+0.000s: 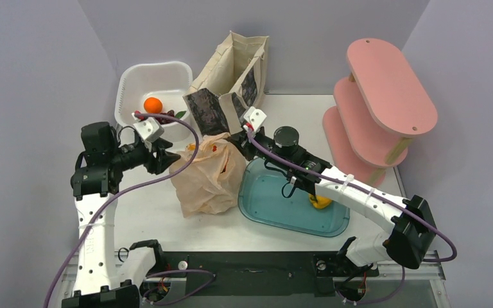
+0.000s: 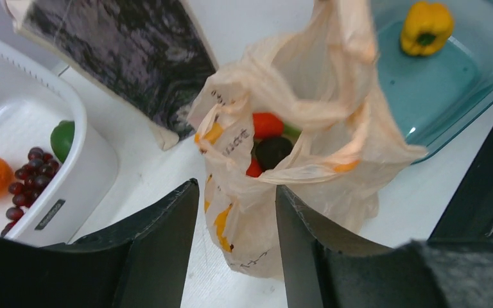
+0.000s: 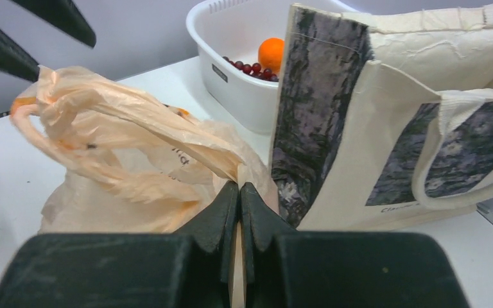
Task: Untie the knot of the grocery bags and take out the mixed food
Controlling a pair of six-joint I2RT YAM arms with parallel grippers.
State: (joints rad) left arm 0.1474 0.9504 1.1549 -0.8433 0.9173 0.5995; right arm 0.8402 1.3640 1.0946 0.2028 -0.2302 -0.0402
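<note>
The peach bag on the desk is pinched at its 1 o'clock edge by the right gripper, left gripper half open at 9 o'clock; a hard tug could tip it.

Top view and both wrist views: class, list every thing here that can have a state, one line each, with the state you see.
plastic bag, upright, mouth open, something red and avocado inside.
canvas tote, upright, mouth open.
left gripper, jaws open, holding nothing.
right gripper, jaws shut on the plastic bag's edge.
teal tray, holds a yellow pepper.
white basket, holds an orange and grapes.
</note>
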